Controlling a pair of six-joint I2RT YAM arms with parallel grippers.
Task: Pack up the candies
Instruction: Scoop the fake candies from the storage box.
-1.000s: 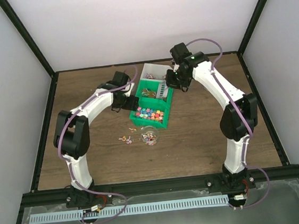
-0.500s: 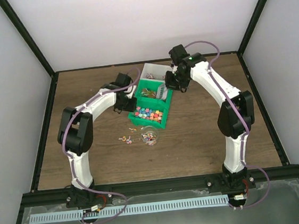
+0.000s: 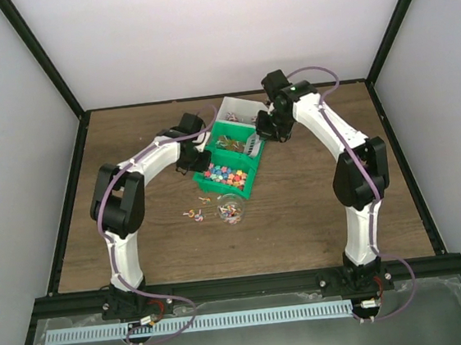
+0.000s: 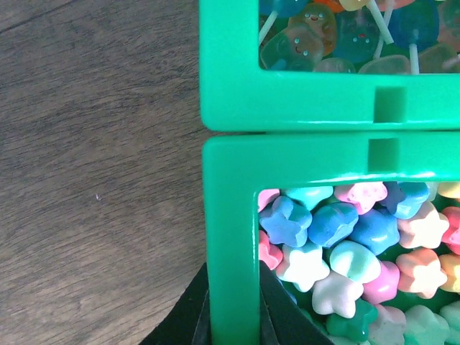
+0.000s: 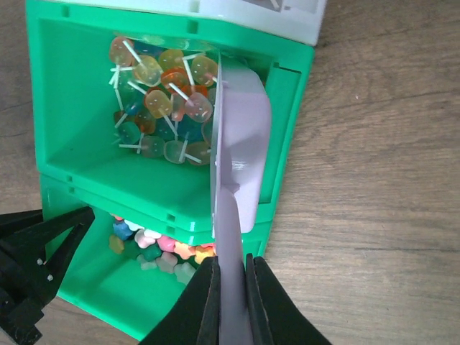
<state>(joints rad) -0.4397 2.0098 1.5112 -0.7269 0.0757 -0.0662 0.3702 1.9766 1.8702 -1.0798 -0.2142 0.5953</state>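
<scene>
— Brown wooden table (image 3: pixel 316 205), white walls all round. Where are the candies?

— The candies (image 5: pixel 162 100) on sticks fill the far green bin (image 3: pixel 220 140). Star-shaped ones lie in the near green bin (image 3: pixel 228 191), which touches it. A few lie loose on the wood near a clear cup (image 3: pixel 232 218), and a white bin (image 3: pixel 236 110) stands behind.

— And the grippers?

— The right gripper (image 5: pixel 231 277) is clamped on the handle of the grey scoop (image 5: pixel 241 136). The scoop's bowl sits against the far bin's right wall, just beside the sticks. The left gripper (image 4: pixel 231 291) pinches the near bin's side wall.

— What worries you?

— Only the near bin is held, so I judge the scoop could shove the far one instead of digging in. The tangled sticks could catch on the scoop's lip and flick sweets onto the wood. That thin handle might also twist in the jaws under load.
</scene>
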